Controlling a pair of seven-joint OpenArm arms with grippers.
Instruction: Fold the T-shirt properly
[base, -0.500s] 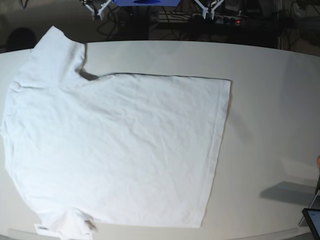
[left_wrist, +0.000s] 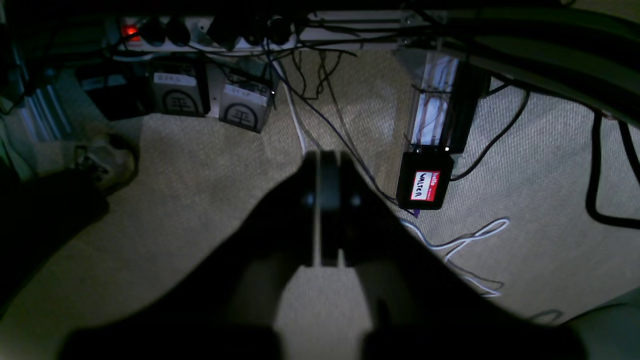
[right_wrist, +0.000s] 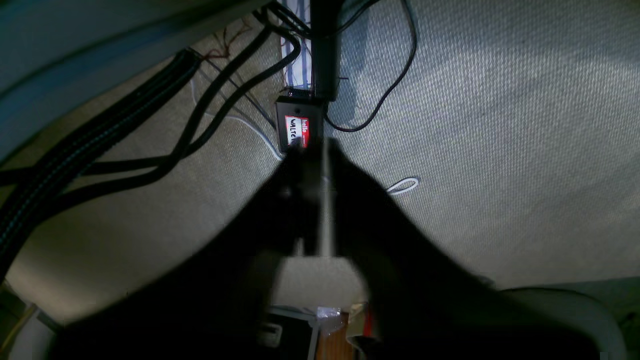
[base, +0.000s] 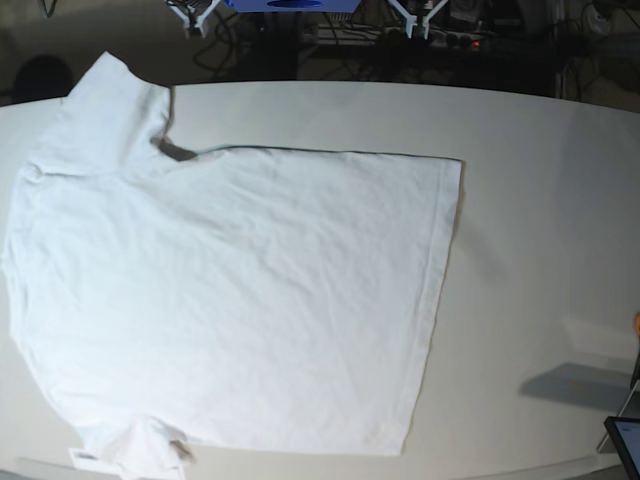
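T-shirt (base: 230, 300) lies flat, unfolded, far from both pressed-together jaws hanging over carpet, so next comes reaching for its hem

Base view: high, looking steeply down on the smooth off-white bench (base: 540, 200). Both wrist views: close behind their dark claws, facing beige woven carpet floor (left_wrist: 200, 165); both share a black box with red-and-white name sticker (left_wrist: 425, 185), upper centre.
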